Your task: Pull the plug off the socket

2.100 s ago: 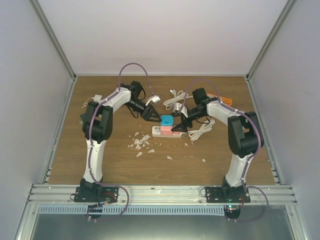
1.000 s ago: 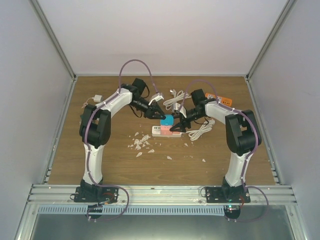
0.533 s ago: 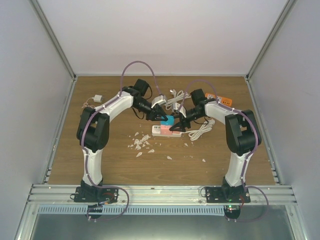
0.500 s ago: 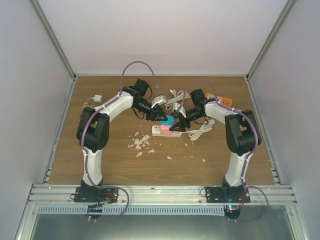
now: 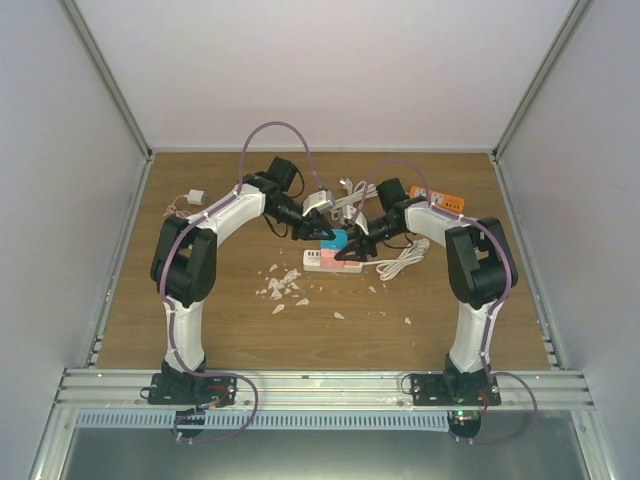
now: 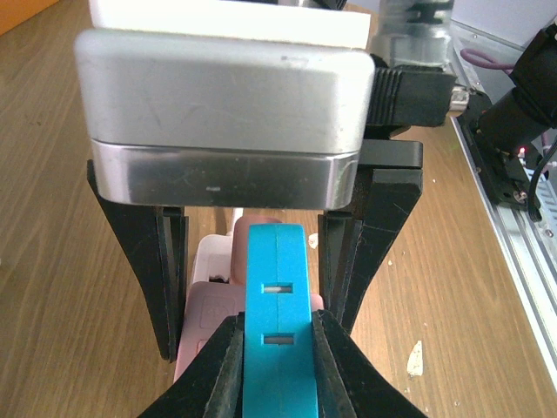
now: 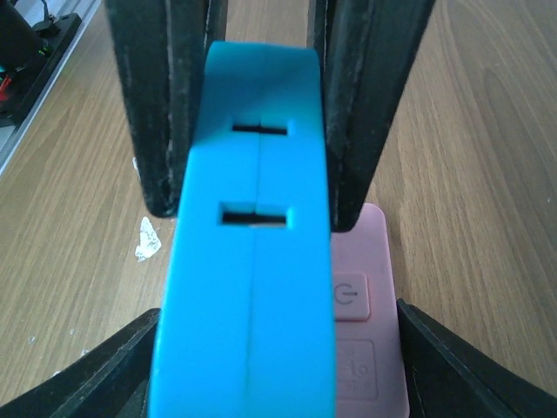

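Observation:
A bright blue plug [image 5: 335,241] stands on a pink and white socket strip [image 5: 318,262] at mid table. My left gripper [image 5: 325,236] reaches in from the left and is shut on the plug [image 6: 277,322], its black fingers [image 6: 218,366] pressed to both flat sides. My right gripper [image 5: 348,256] comes from the right and straddles the socket [image 7: 365,348], jaws wide, one finger [image 7: 452,366] against the strip's edge; the other side is hidden by the plug [image 7: 248,261]. The plug's prongs are hidden.
Coiled white cables lie behind the strip [image 5: 345,195] and to its right [image 5: 400,262]. An orange item [image 5: 440,197] sits at back right, a small white adapter [image 5: 190,198] at back left. White scraps [image 5: 280,285] litter the wood in front. A silver-white block [image 5: 320,200] is by the left wrist.
My left gripper has closed onto the blue plug. My right gripper's jaws have narrowed around the socket strip. Both arms shifted only slightly.

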`<state>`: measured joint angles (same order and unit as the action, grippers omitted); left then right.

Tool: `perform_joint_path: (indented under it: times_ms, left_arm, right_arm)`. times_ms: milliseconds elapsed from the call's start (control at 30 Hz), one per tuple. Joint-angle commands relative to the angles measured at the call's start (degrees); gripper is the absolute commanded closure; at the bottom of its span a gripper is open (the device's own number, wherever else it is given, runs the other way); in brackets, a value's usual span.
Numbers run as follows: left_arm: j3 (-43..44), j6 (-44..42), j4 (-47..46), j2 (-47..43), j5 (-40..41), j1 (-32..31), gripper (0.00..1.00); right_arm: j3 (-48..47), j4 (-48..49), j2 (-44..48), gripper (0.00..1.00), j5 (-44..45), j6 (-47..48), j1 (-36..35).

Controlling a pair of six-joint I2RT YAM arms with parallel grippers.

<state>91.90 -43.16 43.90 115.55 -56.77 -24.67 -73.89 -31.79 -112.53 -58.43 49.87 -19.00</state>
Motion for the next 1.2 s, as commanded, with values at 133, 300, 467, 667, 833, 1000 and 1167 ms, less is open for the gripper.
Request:
perform_joint_path:
  times_ms: [133, 300, 467, 667, 833, 1000, 1167]
  left_arm:
    - [0.0, -1.4, 0.6, -4.3, -6.9, -1.6, 0.92]
    - [-0.1, -1.8, 0.9, -4.9, -7.9, -1.5, 0.96]
    - [-0.1, -1.6, 1.1, -5.2, -8.7, -1.3, 0.98]
    - [-0.1, -2.2, 2.2, -5.5, -9.8, -0.6, 1.0]
    - [-0.8, -3.3, 3.3, -6.2, -10.2, 0.0, 1.0]
    - [-1.7, -3.4, 3.8, -6.8, -10.1, 0.3, 1.0]
    - [-2.7, -3.0, 4.3, -7.7, -10.6, 1.1, 1.0]
  right_arm:
    - [-2.8, 3.3, -2.2, 0.46, 2.3, -0.5, -0.7]
    - [-3.7, 1.8, -2.9, 0.5, 2.9, 0.4, -1.0]
    - [-4.3, 1.4, -3.3, 0.52, 3.2, 0.3, -1.1]
    - [-4.8, 0.9, -3.9, 0.54, 3.4, 0.5, -1.4]
    - [-5.4, -0.1, -4.4, 0.54, 4.2, 1.3, -2.3]
    - [-5.9, 0.1, -5.2, 0.55, 4.3, 1.2, -3.3]
    - [-5.3, 0.8, -5.5, 0.55, 4.9, 0.9, -4.6]
